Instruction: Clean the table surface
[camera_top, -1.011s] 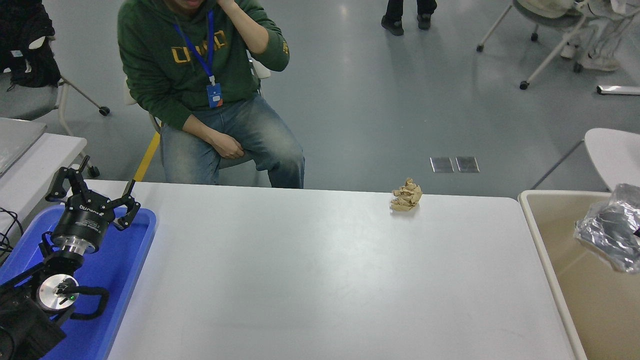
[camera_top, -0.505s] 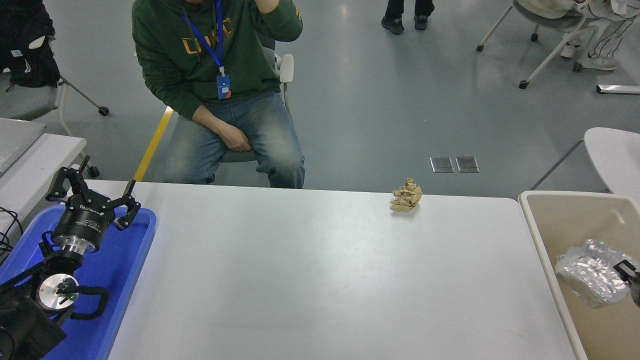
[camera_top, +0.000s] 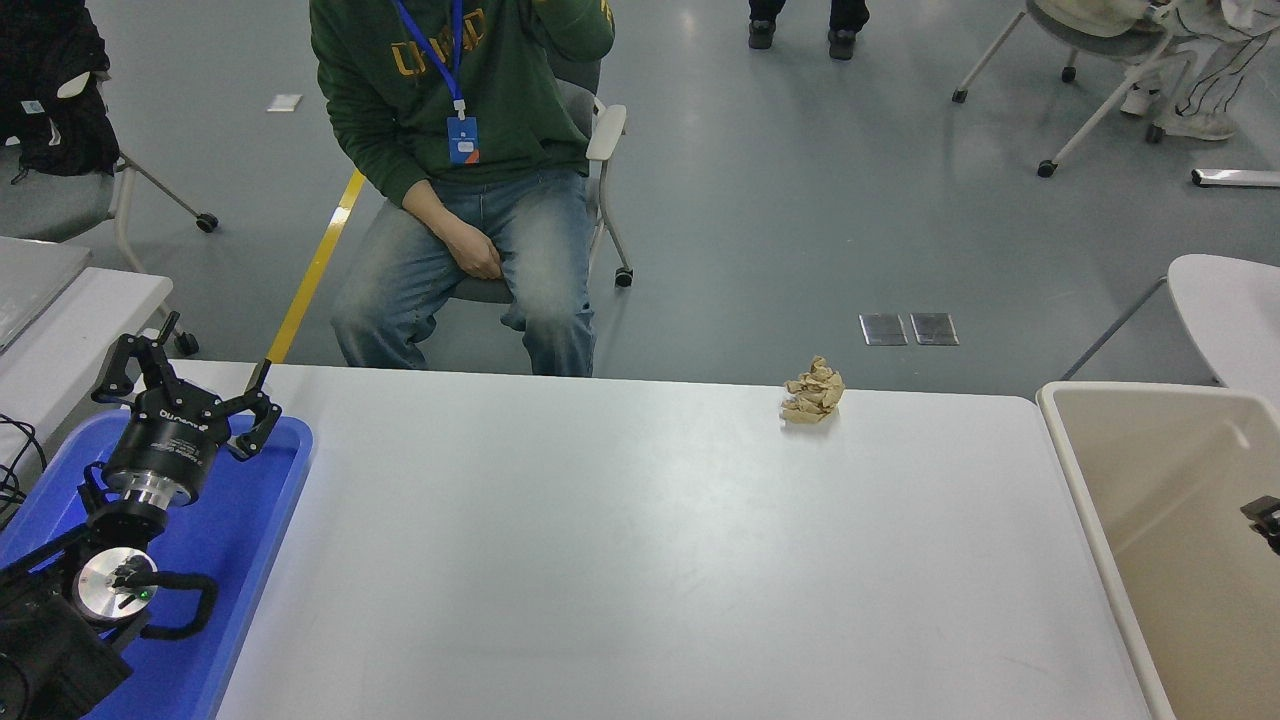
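Note:
The white table surface (camera_top: 640, 540) fills the middle of the head view. A crumpled ball of brown paper (camera_top: 813, 391) lies on it near the far edge, right of centre. My left gripper (camera_top: 188, 388) is parked at the lower left above the blue tray, its fingers spread open and holding nothing. Of my right gripper (camera_top: 1264, 519) only a small black part shows at the right edge, over the beige bin; too little shows to read its state. It is far from the paper ball.
A blue tray (camera_top: 262, 520) sits at the table's left end under my left arm. A beige bin (camera_top: 1140, 470) stands at the right end. A person in a green hoodie (camera_top: 470, 90) sits on a chair beyond the far edge.
The crinkled silver bag at the right has dropped lower over the bin and gone out of view. My right gripper slid towards the right edge. The seated person moved back from the table.

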